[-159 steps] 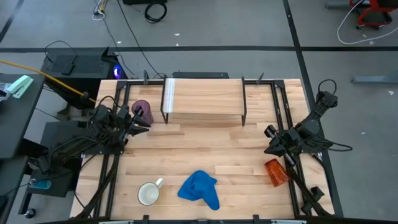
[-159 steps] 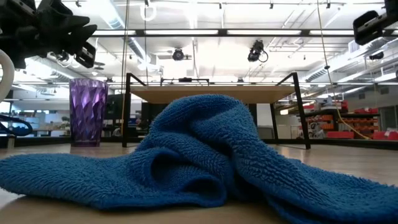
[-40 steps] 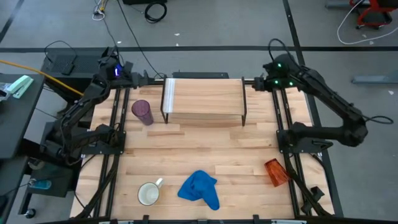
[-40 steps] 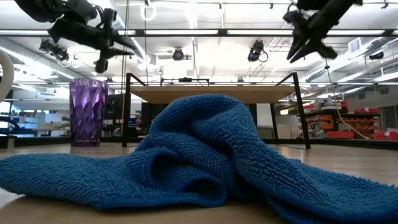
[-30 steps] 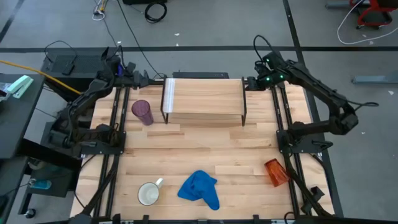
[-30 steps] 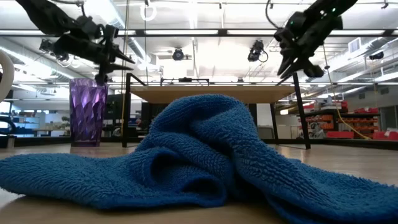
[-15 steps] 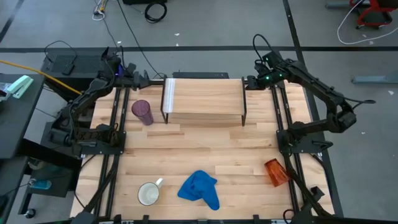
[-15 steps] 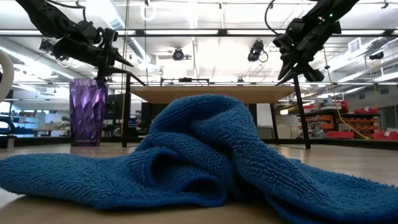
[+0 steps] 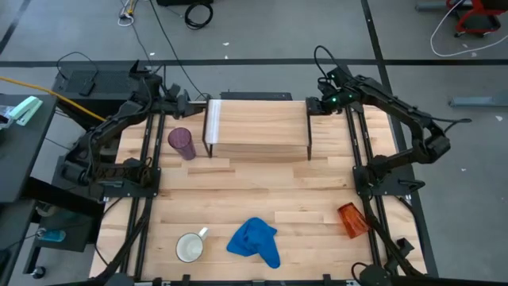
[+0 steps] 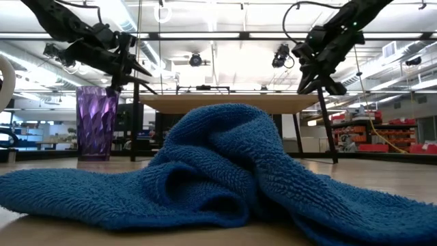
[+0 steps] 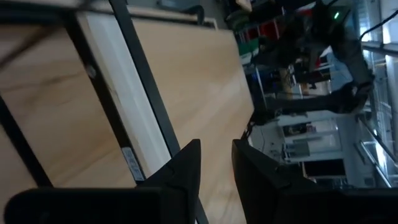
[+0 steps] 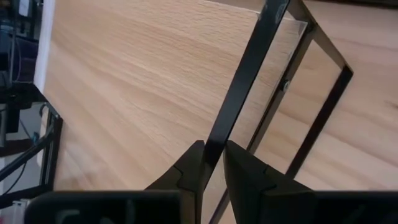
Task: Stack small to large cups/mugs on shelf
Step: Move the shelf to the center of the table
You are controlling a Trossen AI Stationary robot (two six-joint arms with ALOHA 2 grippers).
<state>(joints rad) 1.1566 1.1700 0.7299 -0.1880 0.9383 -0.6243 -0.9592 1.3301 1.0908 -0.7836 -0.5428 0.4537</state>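
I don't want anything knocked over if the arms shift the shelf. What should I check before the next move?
1. Right end effector closed on a black leg of the shelf: ok.
2. Left end effector at the shelf's white-strip end: ok. Whether it holds the frame: cannot tell.
3. Shelf top bare: ok.
4. Purple cup apart from the shelf: ok, but it stands close beside that end.
5. White mug, blue cloth and orange cup well away from the shelf: ok.
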